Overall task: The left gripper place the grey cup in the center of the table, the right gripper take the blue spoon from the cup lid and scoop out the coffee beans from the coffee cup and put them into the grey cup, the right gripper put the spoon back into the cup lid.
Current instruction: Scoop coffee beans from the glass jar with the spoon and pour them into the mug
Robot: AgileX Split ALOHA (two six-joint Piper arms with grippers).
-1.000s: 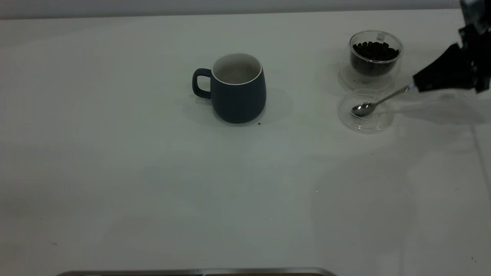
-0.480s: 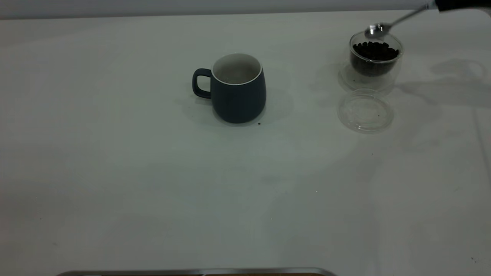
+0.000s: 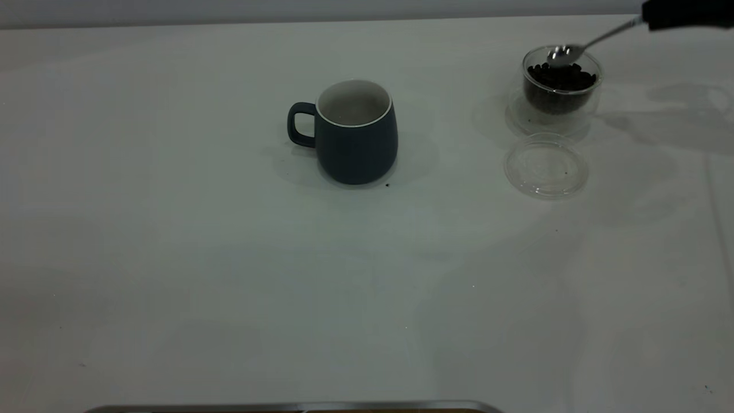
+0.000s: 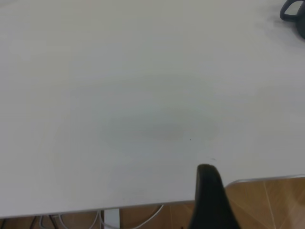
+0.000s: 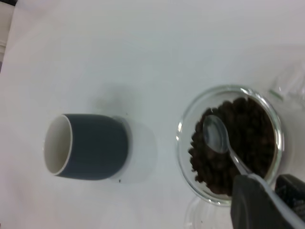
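The grey cup (image 3: 355, 133) stands upright near the table's middle, handle to the left, and looks empty; it also shows in the right wrist view (image 5: 88, 145). The glass coffee cup (image 3: 561, 87) full of dark beans stands at the far right. My right gripper (image 3: 682, 14) at the top right edge is shut on the spoon (image 3: 573, 51), whose bowl hovers just over the beans (image 5: 238, 143) in the right wrist view (image 5: 217, 136). The clear cup lid (image 3: 546, 166) lies empty in front of the coffee cup. One finger of my left gripper (image 4: 209, 200) shows at the table's near edge.
The white table (image 3: 229, 275) has a metal strip (image 3: 292, 407) along its near edge. A small dark speck (image 3: 387, 184) lies by the grey cup's base. Wood floor and cables show below the table edge in the left wrist view.
My right gripper lifted the spoon out of the cup lid, carried it back over the coffee cup, and has now lowered its bowl slightly toward the beans. The lid is left empty.
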